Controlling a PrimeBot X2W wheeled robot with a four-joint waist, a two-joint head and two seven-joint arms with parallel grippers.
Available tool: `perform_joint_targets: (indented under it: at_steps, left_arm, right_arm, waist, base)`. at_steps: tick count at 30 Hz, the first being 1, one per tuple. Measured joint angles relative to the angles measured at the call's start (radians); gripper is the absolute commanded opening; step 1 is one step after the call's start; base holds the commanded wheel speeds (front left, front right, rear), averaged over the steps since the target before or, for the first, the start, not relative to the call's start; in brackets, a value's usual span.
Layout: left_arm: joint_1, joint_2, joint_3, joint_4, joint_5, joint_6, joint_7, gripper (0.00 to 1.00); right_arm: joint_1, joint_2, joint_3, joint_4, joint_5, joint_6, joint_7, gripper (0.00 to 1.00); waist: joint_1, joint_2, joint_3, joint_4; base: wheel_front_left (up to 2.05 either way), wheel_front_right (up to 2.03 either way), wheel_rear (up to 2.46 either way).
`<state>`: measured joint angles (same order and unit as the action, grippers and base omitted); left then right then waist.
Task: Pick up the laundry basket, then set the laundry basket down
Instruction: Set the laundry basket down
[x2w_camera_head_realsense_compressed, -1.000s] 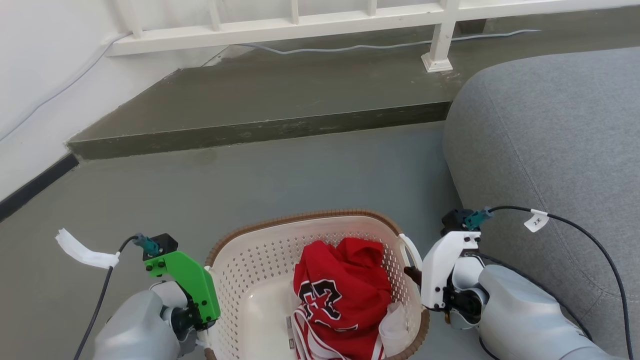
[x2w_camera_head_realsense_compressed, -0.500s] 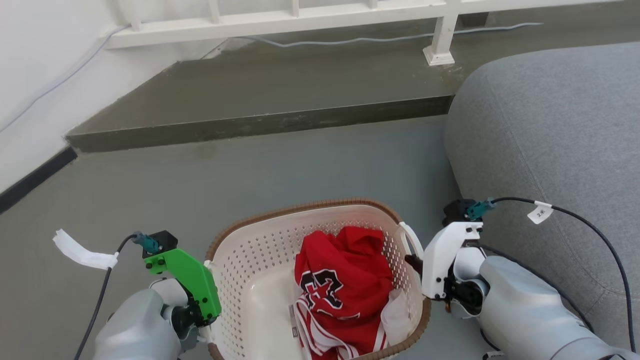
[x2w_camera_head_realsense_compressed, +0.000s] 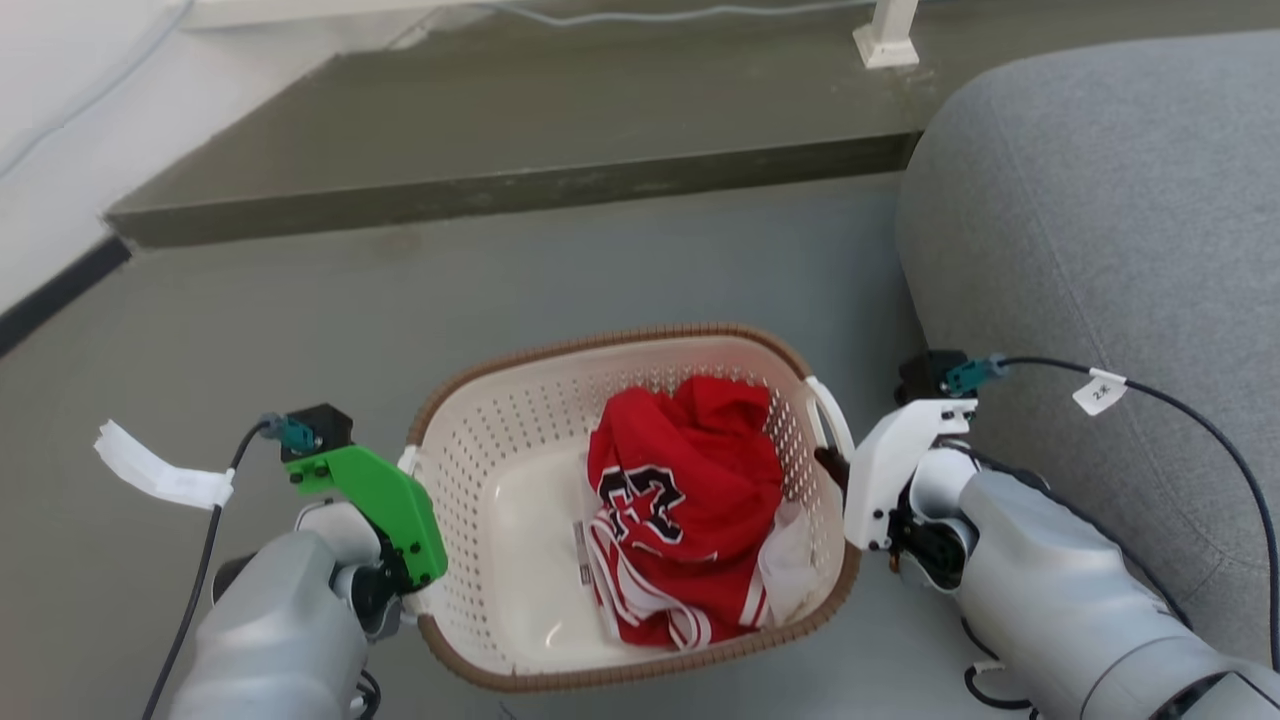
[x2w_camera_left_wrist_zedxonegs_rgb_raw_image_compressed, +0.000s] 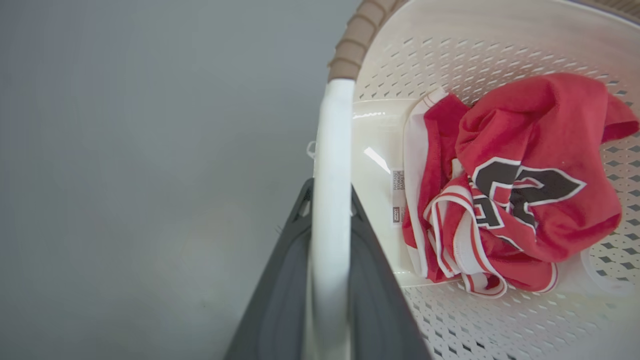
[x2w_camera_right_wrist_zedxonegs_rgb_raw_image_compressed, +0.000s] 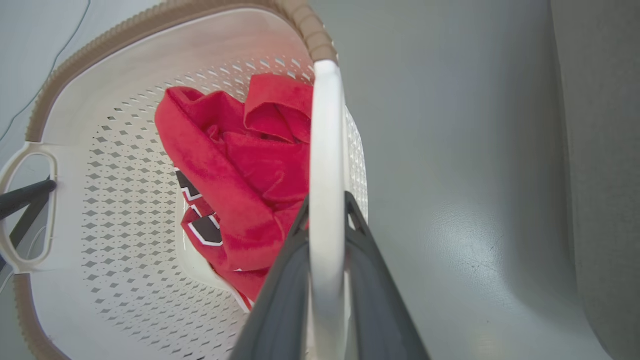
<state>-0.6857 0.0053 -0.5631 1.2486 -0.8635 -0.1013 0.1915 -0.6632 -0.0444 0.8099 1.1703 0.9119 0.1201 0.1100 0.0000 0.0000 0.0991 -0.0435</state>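
The laundry basket (x2w_camera_head_realsense_compressed: 500, 430), cream-white with perforated walls and a brown woven rim, hangs between my two grippers over the grey floor. A crumpled red jersey (x2w_camera_head_realsense_compressed: 680, 480) lies in its right half. My left gripper (x2w_camera_head_realsense_compressed: 405, 470), under a green mount, is shut on the basket's left white handle (x2w_camera_left_wrist_zedxonegs_rgb_raw_image_compressed: 331, 150); in the left wrist view my left gripper (x2w_camera_left_wrist_zedxonegs_rgb_raw_image_compressed: 327, 192) has both dark fingers pressed against that bar. My right gripper (x2w_camera_head_realsense_compressed: 828, 465) is shut on the right handle (x2w_camera_right_wrist_zedxonegs_rgb_raw_image_compressed: 326, 140); in the right wrist view my right gripper (x2w_camera_right_wrist_zedxonegs_rgb_raw_image_compressed: 326, 205) clamps it. I cannot tell whether the basket's base touches the floor.
A large grey cushioned seat (x2w_camera_head_realsense_compressed: 1100, 250) rises close on the right, beside my right arm. A raised dark step (x2w_camera_head_realsense_compressed: 500, 190) crosses the back, with a white railing post (x2w_camera_head_realsense_compressed: 885, 40) on it. A white wall (x2w_camera_head_realsense_compressed: 40, 180) runs along the left. Open grey floor (x2w_camera_head_realsense_compressed: 600, 270) lies ahead.
The camera has tilted down, so the step and railing slid up the picture. The basket, held by both grippers, now shows whole and farther from my body.
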Motion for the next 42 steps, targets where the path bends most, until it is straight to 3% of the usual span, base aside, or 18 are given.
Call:
perform_joint_targets:
  at_steps: [31, 42]
  left_arm:
    - [-0.166, 0.002, -0.031, -0.061, 0.087, 0.066, -0.278, 0.00]
    - [-0.227, 0.011, -0.041, -0.060, 0.105, 0.069, -0.335, 0.00]
  right_arm:
    - [-0.218, -0.008, 0.019, 0.007, -0.103, -0.087, -0.261, 0.00]
    - [-0.263, -0.004, 0.016, 0.012, -0.112, -0.098, -0.314, 0.00]
  waist:
    - [0.0001, 0.0000, 0.314, 0.010]
    - [0.0001, 0.0000, 0.458, 0.007]
  base:
    - [0.00, 0.00, 0.00]
    - [0.00, 0.00, 0.00]
